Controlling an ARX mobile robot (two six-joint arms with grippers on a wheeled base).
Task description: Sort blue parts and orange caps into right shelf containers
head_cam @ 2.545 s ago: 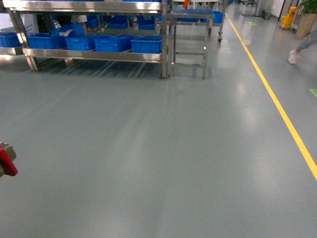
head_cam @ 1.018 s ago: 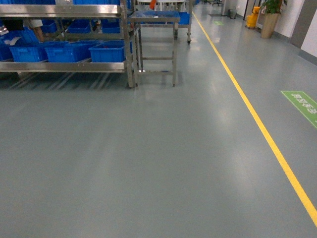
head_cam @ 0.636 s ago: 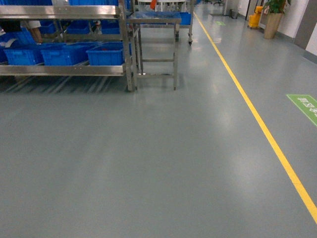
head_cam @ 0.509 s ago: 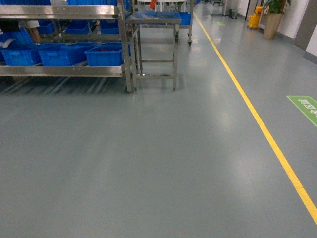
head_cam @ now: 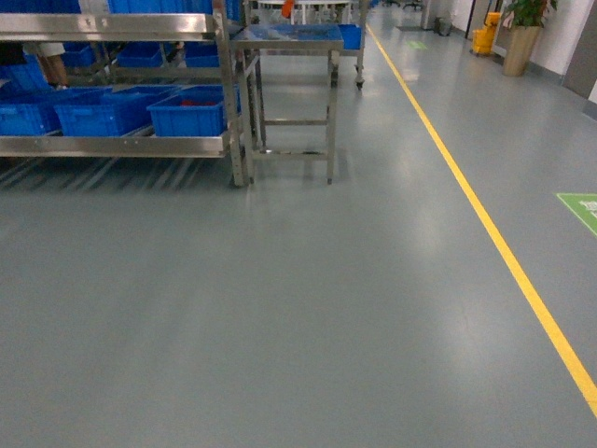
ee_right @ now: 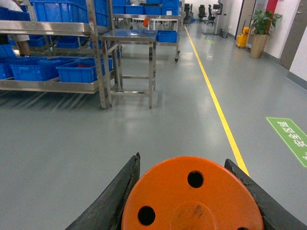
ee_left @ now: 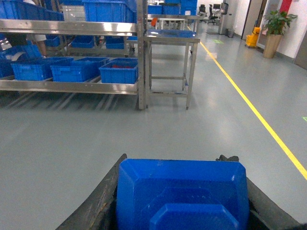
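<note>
Head view: no arm or gripper in sight. Grey glossy floor [head_cam: 280, 308] across most of the frame, crossed at right by a yellow painted line [head_cam: 485, 224]. In the upper left, a stainless steel shelf rack [head_cam: 121, 145] carrying bright blue rectangular plastic crates [head_cam: 187, 112] in a row on its lower level. Just beside the rack's right end, a small steel table [head_cam: 287, 42].

Left wrist view: at the bottom centre, a blue blocky plastic part [ee_left: 182, 194] pinched between the dark jaws of the left gripper [ee_left: 182, 201], one jaw against each flank. Rack and crates in the upper left, well apart from the part.

Right wrist view: at the bottom centre, a bright orange round plastic cap [ee_right: 192, 199] with small holes in its face, clamped by the right gripper [ee_right: 192, 201], black jaws pressed against both sides. Rack with crates in the upper left; green floor marking [ee_right: 290, 139] at the right edge.
</note>
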